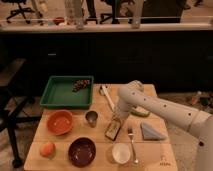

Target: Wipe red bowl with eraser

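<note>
Reaching in from the right on a white arm [165, 110], the robot's two-finger gripper [117, 122] is lowered near the middle of a pale wooden table [150, 156]. Its fingers are drawn together at the far end of the eraser [112, 132], a small rectangular block with a light tan wooden back, and it appears to be clamped on it. That eraser is held just off the table, just right of a small metal cup [91, 118]. Well apart from it, at the left side, sits the red bowl [60, 122], a round, shallow orange-red dish that looks empty. Nothing is touching the bowl. Beyond the bowl, on the far left, is a green rectangular plastic tray [60, 94] with a dark cluster of something small in its far right corner. Along the near edge, from left to right, are a round orange fruit [47, 149], a dark maroon bowl [82, 151], a small white bowl [121, 152] and a metal fork [132, 142]. A folded grey-blue cloth [151, 131] lies to the right. By the look of it the task is at its start: the eraser seems grasped and is just being lifted. Carrying it left to the red bowl and wiping the bowl are both left to do.
</note>
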`<state>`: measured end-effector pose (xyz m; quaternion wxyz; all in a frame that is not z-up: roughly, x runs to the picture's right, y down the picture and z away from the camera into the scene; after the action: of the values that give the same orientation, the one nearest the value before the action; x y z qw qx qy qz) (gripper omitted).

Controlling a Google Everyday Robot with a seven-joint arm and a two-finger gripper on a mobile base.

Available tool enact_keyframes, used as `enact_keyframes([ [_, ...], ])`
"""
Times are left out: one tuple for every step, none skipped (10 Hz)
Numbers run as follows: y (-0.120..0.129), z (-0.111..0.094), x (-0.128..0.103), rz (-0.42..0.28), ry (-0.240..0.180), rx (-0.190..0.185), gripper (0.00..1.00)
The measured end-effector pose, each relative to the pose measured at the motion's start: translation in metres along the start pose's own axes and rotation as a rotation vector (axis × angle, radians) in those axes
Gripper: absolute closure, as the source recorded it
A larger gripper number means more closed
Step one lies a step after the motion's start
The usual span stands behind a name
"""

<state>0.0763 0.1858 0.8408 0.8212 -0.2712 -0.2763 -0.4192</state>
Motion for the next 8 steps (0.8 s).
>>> enact_keyframes([
  [0.001,-0.006,0.003,0.020,0.008,0.004,1.00],
  [0.000,-0.012,0.004,0.037,0.015,0.005,1.00],
  [-0.001,-0.018,0.004,0.054,0.021,0.003,1.00],
  [0.000,-0.029,0.005,0.087,0.031,-0.009,1.00],
  [0.002,-0.039,0.005,0.115,0.039,-0.025,1.00],
  [0.000,-0.043,0.005,0.124,0.048,-0.026,1.00],
  [-0.001,-0.048,0.002,0.126,0.078,-0.033,1.00],
  [-0.002,-0.054,-0.001,0.140,0.097,-0.033,1.00],
])
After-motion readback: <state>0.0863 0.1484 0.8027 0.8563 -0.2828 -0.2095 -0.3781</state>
